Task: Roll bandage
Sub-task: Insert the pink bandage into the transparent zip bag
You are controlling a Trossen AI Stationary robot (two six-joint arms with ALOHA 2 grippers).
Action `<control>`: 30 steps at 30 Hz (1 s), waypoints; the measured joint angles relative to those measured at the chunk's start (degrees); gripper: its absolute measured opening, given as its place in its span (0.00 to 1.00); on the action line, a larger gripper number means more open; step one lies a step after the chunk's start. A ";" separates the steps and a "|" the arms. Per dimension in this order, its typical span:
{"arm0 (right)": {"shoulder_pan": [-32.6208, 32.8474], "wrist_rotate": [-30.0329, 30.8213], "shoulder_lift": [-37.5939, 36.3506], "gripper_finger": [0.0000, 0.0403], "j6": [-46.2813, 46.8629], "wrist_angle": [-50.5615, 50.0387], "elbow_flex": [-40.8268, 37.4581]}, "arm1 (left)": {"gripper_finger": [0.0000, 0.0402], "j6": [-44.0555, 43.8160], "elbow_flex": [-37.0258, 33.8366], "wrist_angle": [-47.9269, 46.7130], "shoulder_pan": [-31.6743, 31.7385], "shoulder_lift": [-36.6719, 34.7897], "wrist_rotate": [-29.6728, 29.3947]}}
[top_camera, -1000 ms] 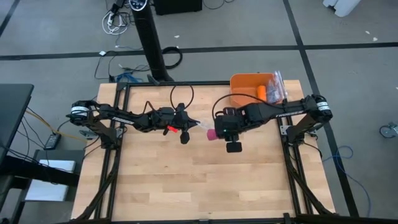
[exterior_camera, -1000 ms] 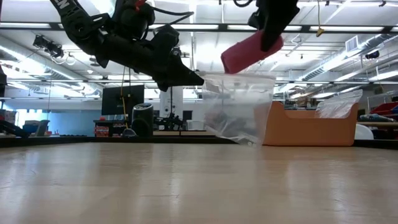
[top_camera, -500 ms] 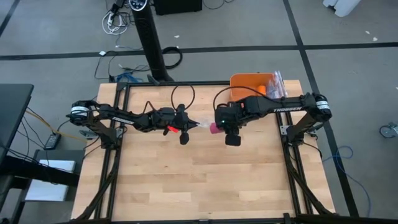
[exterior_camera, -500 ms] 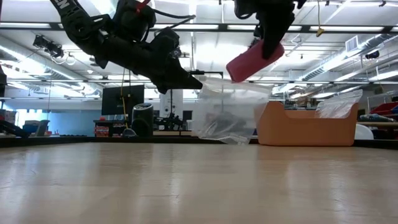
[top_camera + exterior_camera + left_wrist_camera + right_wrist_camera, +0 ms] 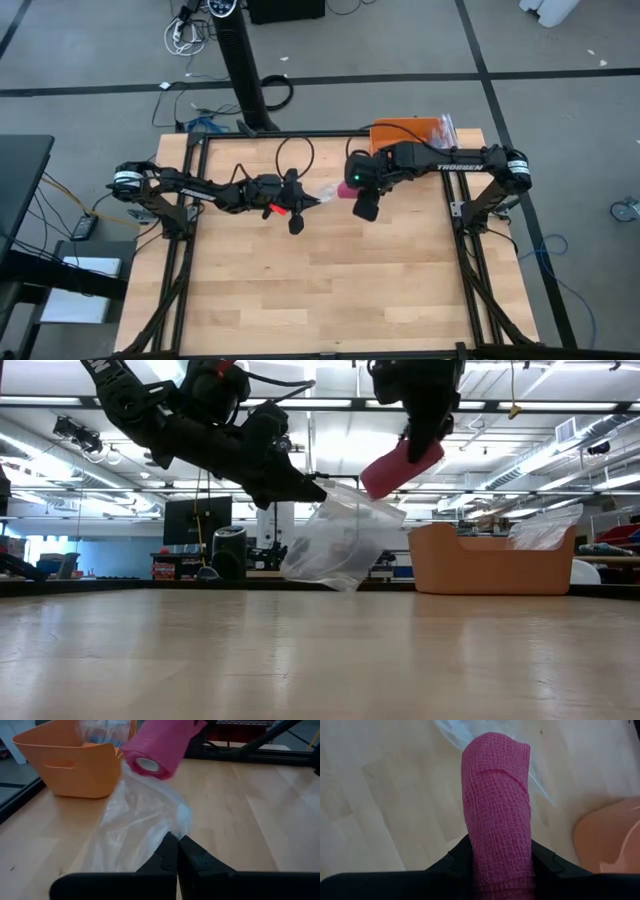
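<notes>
Right gripper (image 5: 497, 865) has its fingers part-closed on the bandage (image 5: 497, 805) — a rolled magenta cylinder w/ waffle-weave stretch fabric, hollow core showing at the free end. Roll sticks out ahead of the fingers, held mid-air above the table (image 5: 300, 290). Judging by look: light, soft, squashy, grippy not slick; best held across the middle of the roll so the loose outer wrap can't peel.

Left gripper (image 5: 176, 851) is pinched fully closed on the edge of a clear plastic bag (image 5: 135, 820), thin, crinkly, limp, hanging beneath it. Bag mouth sits just under the roll's tip. Orange bin (image 5: 70, 760), rigid plastic w/ rounded corners, stands beyond both grippers.
</notes>
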 joint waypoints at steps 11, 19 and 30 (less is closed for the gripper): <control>0.56 2.59 -0.08 0.29 3.42 1.96 -0.55 | 0.00 -0.29 0.00 1.12 0.04 0.00 -1.10; 0.78 2.41 -0.56 0.29 4.97 1.28 -0.55 | 0.00 -0.63 0.00 0.75 0.04 0.00 -3.04; 10.91 3.95 -3.55 0.29 7.38 2.99 -2.45 | 0.00 -0.50 -0.02 1.21 1.46 -0.01 -7.15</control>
